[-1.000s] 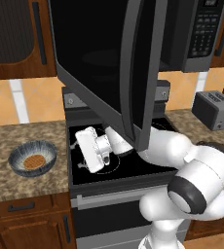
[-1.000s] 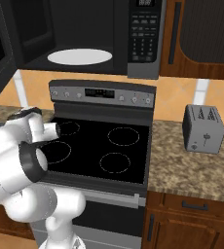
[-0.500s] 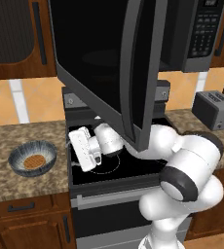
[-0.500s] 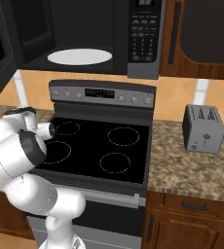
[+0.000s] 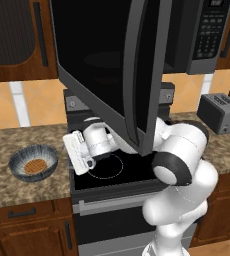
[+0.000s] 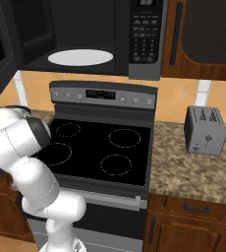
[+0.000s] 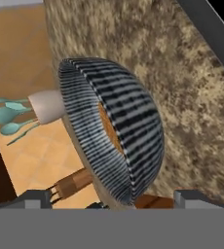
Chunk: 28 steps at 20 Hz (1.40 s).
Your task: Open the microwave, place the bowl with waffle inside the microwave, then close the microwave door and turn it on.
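While the microwave door (image 5: 122, 75) hangs open, claw (image 5: 78, 152) wide, near bowl (image 5: 33, 162).

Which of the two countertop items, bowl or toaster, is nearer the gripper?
The bowl, holding the waffle left of the stove; the gripper faces it. The toaster sits far right.

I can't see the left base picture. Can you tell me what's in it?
A white robot arm reaches left over a black stove toward a blue-grey bowl holding a waffle on the counter. Above, the microwave door hangs open.
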Motion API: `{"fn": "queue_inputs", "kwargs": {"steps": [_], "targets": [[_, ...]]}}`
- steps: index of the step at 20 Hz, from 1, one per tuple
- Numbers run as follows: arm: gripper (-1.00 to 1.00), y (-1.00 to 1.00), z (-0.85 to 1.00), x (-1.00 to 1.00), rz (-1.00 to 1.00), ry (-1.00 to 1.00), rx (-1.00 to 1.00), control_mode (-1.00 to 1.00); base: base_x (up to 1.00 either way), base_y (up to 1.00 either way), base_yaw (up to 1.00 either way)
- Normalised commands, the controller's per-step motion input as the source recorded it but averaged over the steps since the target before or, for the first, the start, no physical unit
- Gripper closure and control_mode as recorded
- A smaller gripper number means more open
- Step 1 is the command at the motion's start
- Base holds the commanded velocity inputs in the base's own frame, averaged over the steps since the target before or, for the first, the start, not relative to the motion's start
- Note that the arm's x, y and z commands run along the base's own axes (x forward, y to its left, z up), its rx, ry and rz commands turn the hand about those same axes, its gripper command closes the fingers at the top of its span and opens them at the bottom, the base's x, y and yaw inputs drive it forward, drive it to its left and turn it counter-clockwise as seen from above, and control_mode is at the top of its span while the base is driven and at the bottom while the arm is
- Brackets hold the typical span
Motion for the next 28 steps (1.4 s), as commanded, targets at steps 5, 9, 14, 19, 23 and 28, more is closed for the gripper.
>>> {"fn": "queue_inputs", "kwargs": {"steps": [5,9,14,19,23,28], "targets": [[-1.00,0.09,-0.28,0.39,-0.03,0.08,-0.18,-1.00,0.00,0.00,0.00],[-1.00,0.23,-0.29,0.39,0.00,0.02,-0.17,-1.00,0.00,0.00,0.00],[-1.00,0.30,-0.25,0.42,-0.01,0.04,-0.09,-1.00,0.00,0.00,0.00],[-1.00,0.03,-0.30,0.31,0.00,0.10,-0.11,-1.00,0.00,0.00,0.00],[1.00,0.00,-0.13,0.08,0.00,0.06,-0.08,-1.00,0.00,0.00,0.00],[1.00,0.00,0.00,0.00,0.00,0.00,-0.01,-1.00,0.00,0.00,0.00]]}}
